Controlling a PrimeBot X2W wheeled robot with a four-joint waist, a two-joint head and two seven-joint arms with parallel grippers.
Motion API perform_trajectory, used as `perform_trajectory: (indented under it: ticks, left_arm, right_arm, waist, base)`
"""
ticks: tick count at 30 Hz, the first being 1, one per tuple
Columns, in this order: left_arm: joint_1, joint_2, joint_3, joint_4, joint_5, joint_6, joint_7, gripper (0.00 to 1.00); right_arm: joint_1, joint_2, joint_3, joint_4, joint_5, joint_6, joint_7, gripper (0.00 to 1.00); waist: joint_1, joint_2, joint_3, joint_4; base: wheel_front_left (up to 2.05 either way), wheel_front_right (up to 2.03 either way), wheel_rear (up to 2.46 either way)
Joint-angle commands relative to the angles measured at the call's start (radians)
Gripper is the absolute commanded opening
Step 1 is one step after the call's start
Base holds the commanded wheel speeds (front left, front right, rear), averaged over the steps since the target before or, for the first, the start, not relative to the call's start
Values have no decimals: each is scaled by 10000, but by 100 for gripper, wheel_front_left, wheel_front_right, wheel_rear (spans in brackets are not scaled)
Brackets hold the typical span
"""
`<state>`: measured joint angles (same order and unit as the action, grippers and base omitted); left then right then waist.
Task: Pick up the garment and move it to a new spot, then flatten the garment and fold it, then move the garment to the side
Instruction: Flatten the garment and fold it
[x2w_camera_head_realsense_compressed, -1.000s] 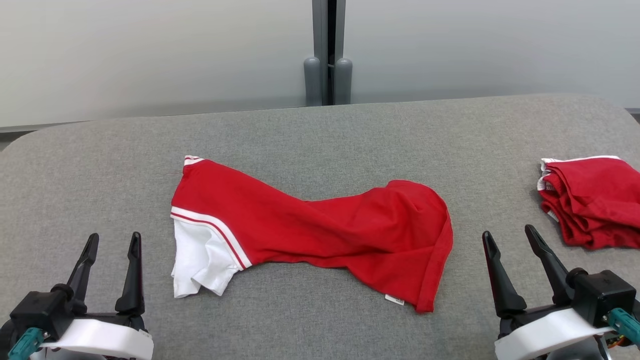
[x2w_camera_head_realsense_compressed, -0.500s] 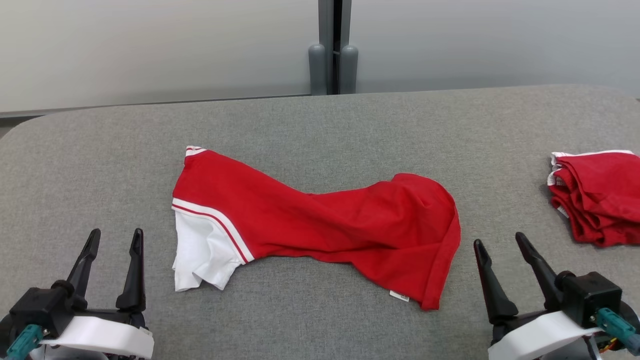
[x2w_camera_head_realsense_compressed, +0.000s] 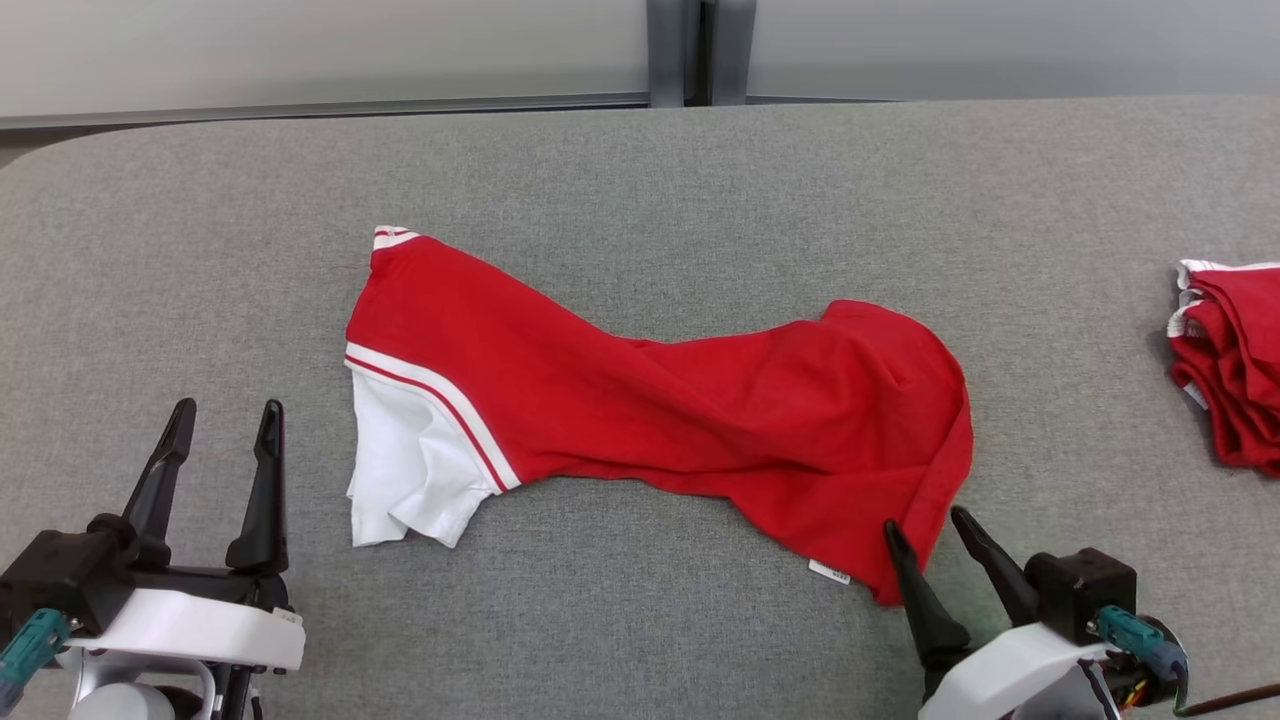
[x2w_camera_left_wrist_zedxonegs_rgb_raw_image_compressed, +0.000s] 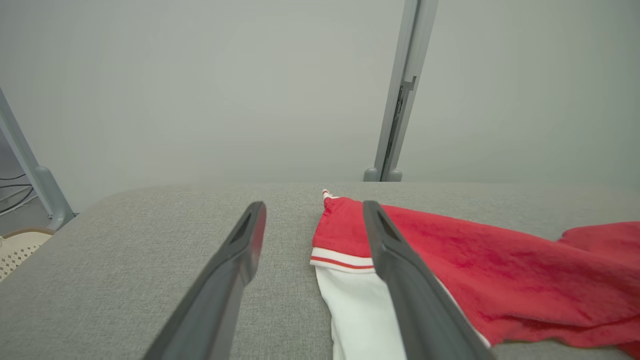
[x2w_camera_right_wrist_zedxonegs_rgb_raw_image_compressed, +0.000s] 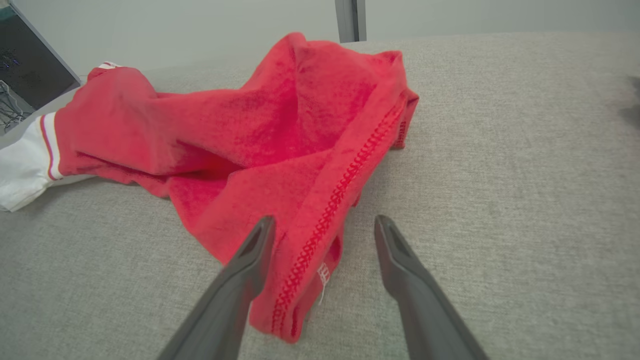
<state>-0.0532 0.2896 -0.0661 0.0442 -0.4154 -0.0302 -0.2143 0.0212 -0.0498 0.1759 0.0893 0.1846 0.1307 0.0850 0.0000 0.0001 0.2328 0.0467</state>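
surface: grey padded table (x2w_camera_head_realsense_compressed: 640, 160), pale wall behind | red garment (x2w_camera_head_realsense_compressed: 640, 400): lies crumpled across the middle, white sleeve (x2w_camera_head_realsense_compressed: 400, 470) at its left end | right gripper (x2w_camera_head_realsense_compressed: 924, 520): jaws apart, astride the near right hem corner | left gripper (x2w_camera_head_realsense_compressed: 228, 405): jaws apart, holds nothing, near the white sleeve | right edge: folded red pile (x2w_camera_head_realsense_compressed: 1235, 360)

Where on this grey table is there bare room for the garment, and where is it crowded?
Bare: the far strip of the table beyond the garment; the left end past its white sleeve; the gap between it and the folded red pile. Crowded: its near right corner, where the right pincer straddles the hem.
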Motion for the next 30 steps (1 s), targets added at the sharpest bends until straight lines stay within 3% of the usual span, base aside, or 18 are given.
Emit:
perform_trajectory:
  ticks: [1,10,17,23,30]
  left_arm:
    - [-228,36,0,12,-32,-55,-60,100]
    - [-301,45,7,2,-53,0,-170,100]
    - [-650,-15,-144,-95,-78,-119,-206,100]
    - [-1139,-58,-268,79,-150,-298,-297,100]
    - [-1518,-111,-323,427,-187,-485,-405,100]
  right_arm:
    - [-196,-17,67,46,61,-3,-164,0]
    - [-739,-20,-128,-596,-244,-1,-470,0]
    - [-1872,-19,-482,-937,-625,-1,-39,0]
    - [-3477,-20,-988,-98,-733,-1,54,0]
    - [-5215,-164,-1254,1956,-510,-3,-146,0]
  waist:
    - [0,-1,34,12]
    - [0,-1,137,-22]
    - [0,-1,534,249]
    - [0,-1,1111,666]
    - [0,-1,1478,843]
  base:
    - [0,0,0]
    - [0,0,0]
    - [0,0,0]
    - [0,0,0]
    - [0,0,0]
